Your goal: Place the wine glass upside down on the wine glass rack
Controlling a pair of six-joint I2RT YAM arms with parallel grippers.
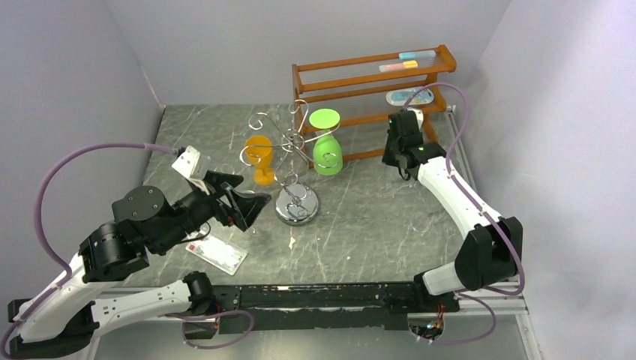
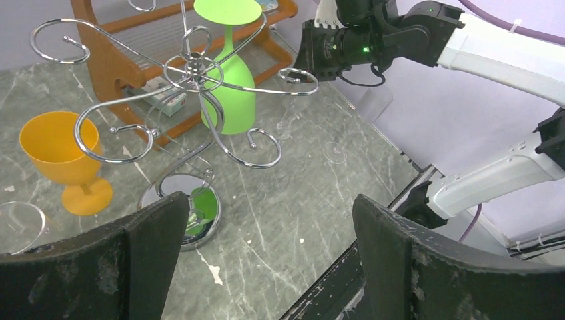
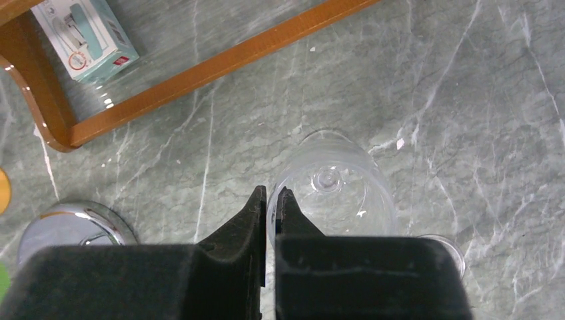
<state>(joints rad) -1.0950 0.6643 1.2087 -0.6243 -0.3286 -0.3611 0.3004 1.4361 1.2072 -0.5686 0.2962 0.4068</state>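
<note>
The chrome wine glass rack [image 1: 289,142] stands mid-table on its round shiny base [image 1: 296,204]; it also shows in the left wrist view [image 2: 200,73]. A green wine glass [image 1: 326,150] hangs upside down on one of its arms. An orange wine glass [image 1: 260,159] stands upright on the table beside the rack. My right gripper [image 3: 271,192] is shut on the rim of a clear wine glass [image 3: 346,193], which is upright, right of the rack in front of the wooden shelf. My left gripper [image 2: 266,253] is open and empty, high and left of the rack base.
A brown wooden shelf [image 1: 367,75] stands at the back with a small box [image 3: 86,33] under it. A flat white packet [image 1: 217,253] lies near the left arm. Another clear glass [image 2: 20,223] sits at the left edge of the left wrist view.
</note>
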